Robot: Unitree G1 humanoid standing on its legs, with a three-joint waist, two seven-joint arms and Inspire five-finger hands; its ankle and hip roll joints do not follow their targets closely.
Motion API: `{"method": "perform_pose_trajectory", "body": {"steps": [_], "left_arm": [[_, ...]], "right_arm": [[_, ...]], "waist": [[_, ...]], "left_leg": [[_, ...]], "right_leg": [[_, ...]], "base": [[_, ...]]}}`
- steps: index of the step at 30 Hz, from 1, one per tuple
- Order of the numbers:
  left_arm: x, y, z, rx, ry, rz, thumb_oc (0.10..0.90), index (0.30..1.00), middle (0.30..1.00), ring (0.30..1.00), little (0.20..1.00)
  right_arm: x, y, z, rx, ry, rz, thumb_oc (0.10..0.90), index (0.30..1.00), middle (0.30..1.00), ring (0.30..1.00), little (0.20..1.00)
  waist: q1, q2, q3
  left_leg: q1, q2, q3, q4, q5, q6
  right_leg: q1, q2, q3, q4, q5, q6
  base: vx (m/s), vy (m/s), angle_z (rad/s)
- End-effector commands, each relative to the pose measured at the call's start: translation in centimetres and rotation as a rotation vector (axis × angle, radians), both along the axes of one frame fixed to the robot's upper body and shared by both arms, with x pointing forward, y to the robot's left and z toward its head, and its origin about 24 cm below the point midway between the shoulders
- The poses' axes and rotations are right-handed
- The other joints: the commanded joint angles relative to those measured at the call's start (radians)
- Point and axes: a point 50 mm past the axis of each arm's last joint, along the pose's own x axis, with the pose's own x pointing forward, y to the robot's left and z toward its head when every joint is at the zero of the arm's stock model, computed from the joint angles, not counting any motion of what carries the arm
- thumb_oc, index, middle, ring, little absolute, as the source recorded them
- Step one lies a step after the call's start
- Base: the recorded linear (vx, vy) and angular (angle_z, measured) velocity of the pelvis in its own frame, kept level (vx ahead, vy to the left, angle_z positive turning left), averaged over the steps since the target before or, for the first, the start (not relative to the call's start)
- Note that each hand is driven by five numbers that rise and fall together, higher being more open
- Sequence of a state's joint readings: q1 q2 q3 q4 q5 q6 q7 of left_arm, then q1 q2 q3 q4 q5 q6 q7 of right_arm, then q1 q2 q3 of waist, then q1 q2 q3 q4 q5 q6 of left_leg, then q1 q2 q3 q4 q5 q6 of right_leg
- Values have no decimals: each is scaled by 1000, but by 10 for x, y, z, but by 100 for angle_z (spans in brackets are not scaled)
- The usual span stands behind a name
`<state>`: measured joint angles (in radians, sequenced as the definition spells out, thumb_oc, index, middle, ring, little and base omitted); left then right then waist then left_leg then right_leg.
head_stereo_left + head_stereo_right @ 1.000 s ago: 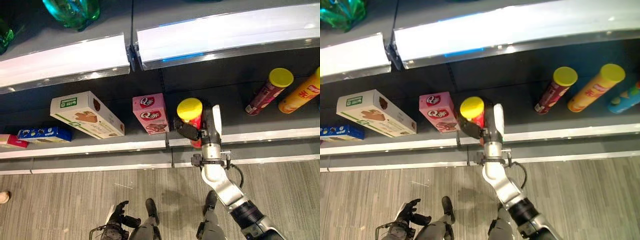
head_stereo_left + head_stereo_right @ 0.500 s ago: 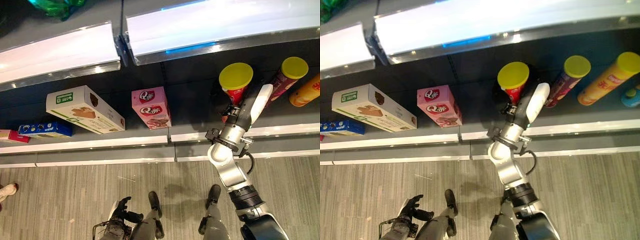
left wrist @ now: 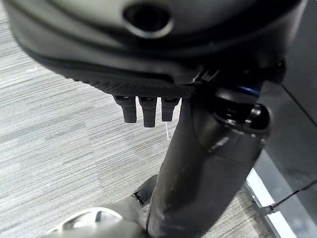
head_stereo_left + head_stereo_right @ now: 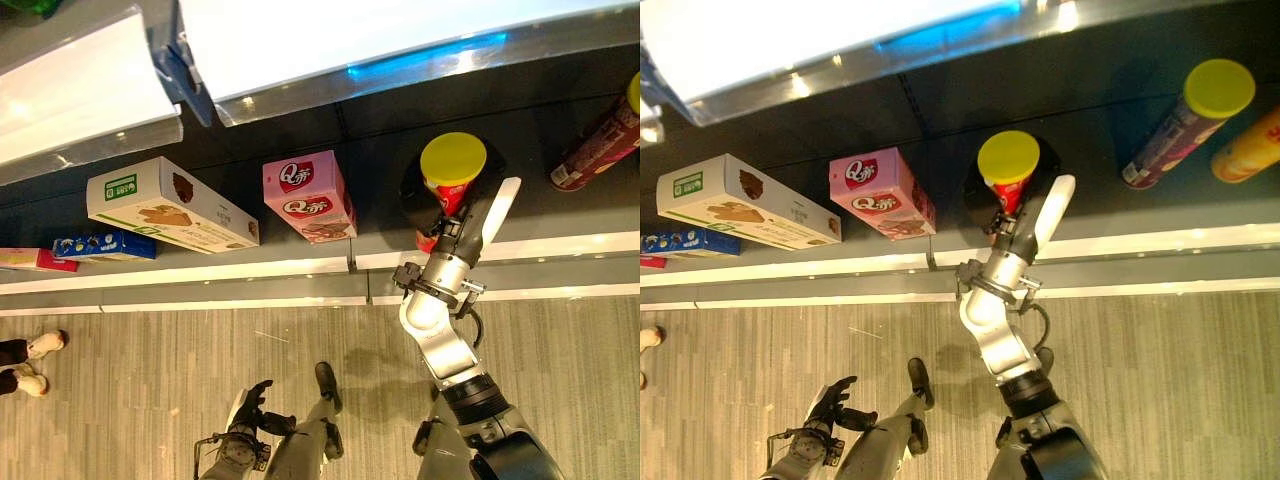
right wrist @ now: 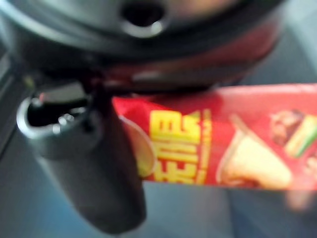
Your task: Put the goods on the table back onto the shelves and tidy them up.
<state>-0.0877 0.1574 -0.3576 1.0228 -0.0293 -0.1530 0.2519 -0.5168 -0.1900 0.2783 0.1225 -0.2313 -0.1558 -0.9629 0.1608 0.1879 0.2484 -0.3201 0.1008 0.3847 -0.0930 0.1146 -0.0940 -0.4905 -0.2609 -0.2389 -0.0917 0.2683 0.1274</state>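
Right wrist view shows the right hand [image 4: 462, 228] clamped round the red can [image 5: 213, 136], thumb across its side; the can stands upright over the shelf [image 4: 560, 215], yellow lid beyond the fingers. Left hand [image 4: 250, 410] hangs relaxed, far off

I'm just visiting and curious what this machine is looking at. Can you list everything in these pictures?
Red can: one, red with a yellow lid, on the dark shelf, held by the right hand.
Pink box: one, pink, on the shelf beside the red can.
Cream box: one, cream with a green label, lying tilted on the shelf.
Blue box: one, blue, at the shelf's front edge.
Dark red can: one, yellow lid, further along the shelf.
Orange can: one, orange, at the picture's edge.
Person's shoes: on the wooden floor.
Right hand: curled round the red can.
Left hand: low above the floor, fingers relaxed.
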Motion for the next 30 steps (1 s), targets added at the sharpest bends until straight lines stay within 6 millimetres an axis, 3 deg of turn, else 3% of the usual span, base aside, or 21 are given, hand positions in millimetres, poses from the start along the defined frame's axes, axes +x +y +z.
{"method": "perform_pose_trajectory", "body": {"steps": [1,6,17,24,30], "left_arm": [[4,21,5,110,-42,-28,800,900,900,900,900],[16,16,15,115,-119,-72,800,900,900,900,900],[29,5,27,122,-223,-120,800,900,900,900,900],[36,1,35,131,-292,-142,800,900,900,900,900],[49,-4,47,159,-386,-170,800,900,900,900,900]], "right_arm": [[-19,13,68,64,-387,61,400,300,300,300,300],[-21,13,85,51,-469,31,400,300,300,300,300],[-27,27,91,-65,-537,42,400,300,300,300,300],[-23,26,89,-77,-539,7,400,300,300,300,300],[-18,19,101,-89,-585,-76,400,300,300,300,300]], "waist": [[37,-28,-21],[56,-3,-21],[78,38,-24],[88,51,-19],[100,63,-11]], "left_leg": [[14,46,-73,10,-78,-28],[-4,25,-79,16,-84,-20],[-47,-5,-85,29,-93,-12],[-76,-13,-88,32,-93,-11],[-124,-19,-96,49,-97,-9]], "right_leg": [[34,-108,12,4,20,124],[17,-121,19,4,29,126],[-24,-146,22,4,45,134],[-49,-152,18,4,53,134],[-86,-158,24,5,55,134]], "base": [[31,24,0],[29,17,-1],[10,11,1],[0,0,0],[8,-4,1]]}}
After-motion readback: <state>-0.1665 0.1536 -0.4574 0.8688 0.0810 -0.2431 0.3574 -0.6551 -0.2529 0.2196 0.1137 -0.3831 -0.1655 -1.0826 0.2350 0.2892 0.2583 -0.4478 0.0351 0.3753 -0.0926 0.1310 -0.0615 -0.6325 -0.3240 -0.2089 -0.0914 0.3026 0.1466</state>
